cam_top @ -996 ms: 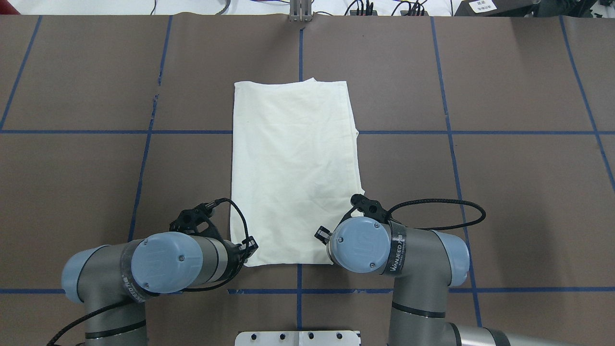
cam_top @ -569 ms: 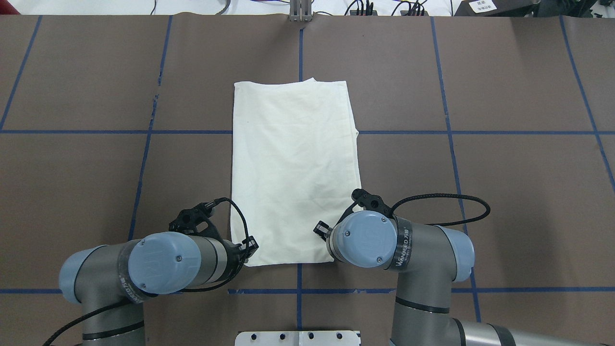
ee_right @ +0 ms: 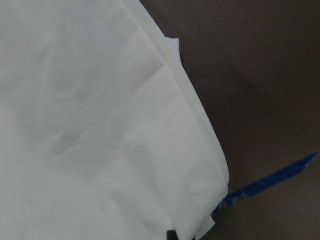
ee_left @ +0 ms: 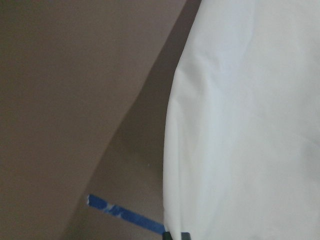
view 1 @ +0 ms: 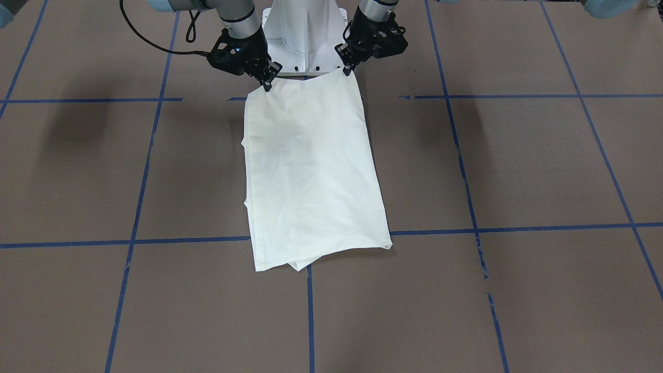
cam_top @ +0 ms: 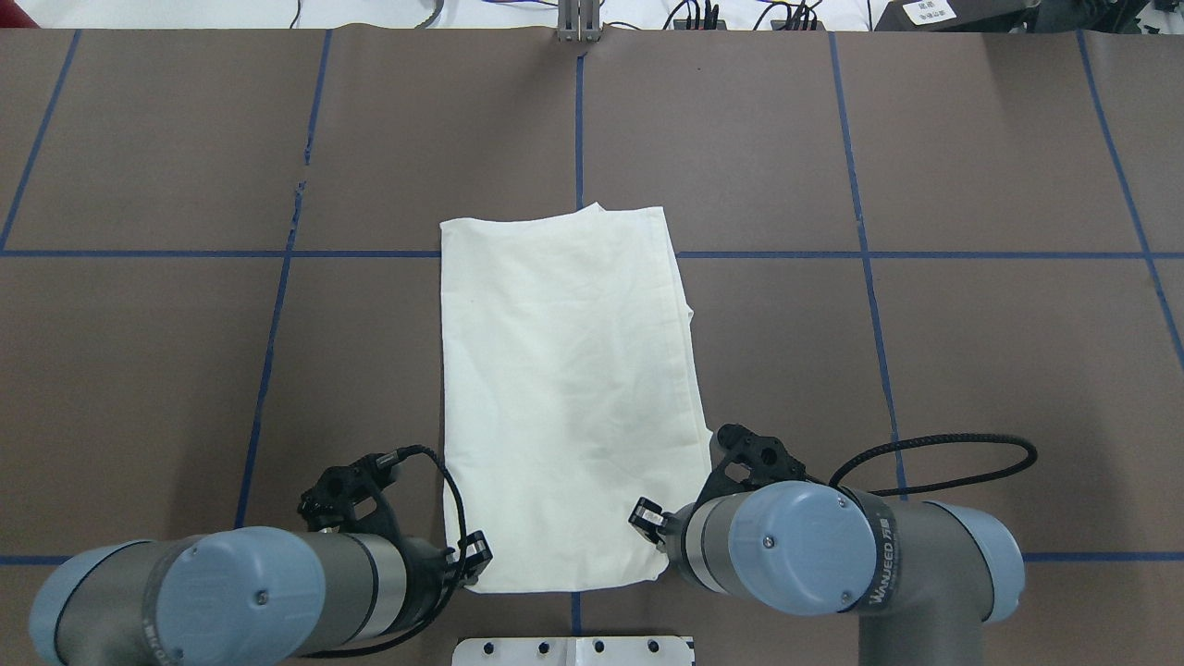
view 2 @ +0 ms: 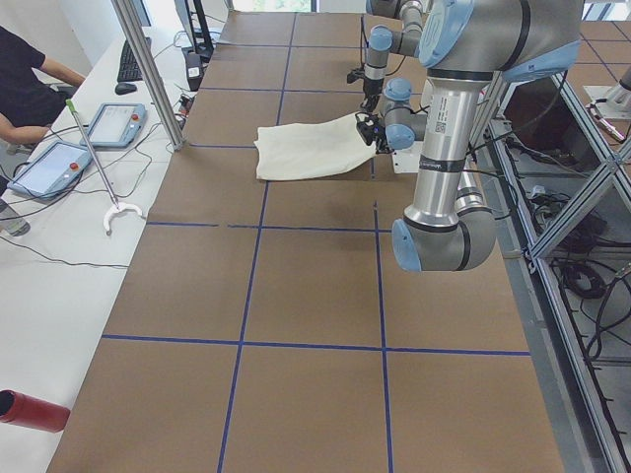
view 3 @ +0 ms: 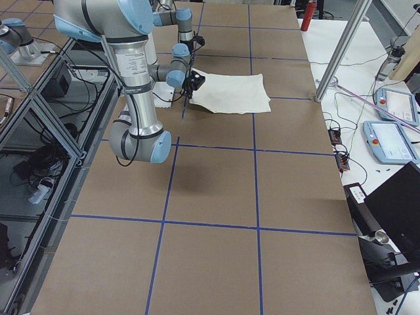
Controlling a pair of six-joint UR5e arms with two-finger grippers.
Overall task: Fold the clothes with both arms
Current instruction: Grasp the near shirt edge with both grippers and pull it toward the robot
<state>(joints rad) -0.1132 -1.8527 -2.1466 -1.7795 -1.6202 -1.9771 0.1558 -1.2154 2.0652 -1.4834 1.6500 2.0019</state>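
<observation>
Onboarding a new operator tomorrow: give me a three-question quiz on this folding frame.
1. True or false: the shirt lies with its cat print facing up.
2. The left hand is at: A) a shirt corner nearest the robot, B) the shirt's far edge, C) off the cloth.
3. Counting the right hand, how many hands pinch the shirt?
Key: 1 false, only plain cream shows. 2 A. 3 two.
</observation>
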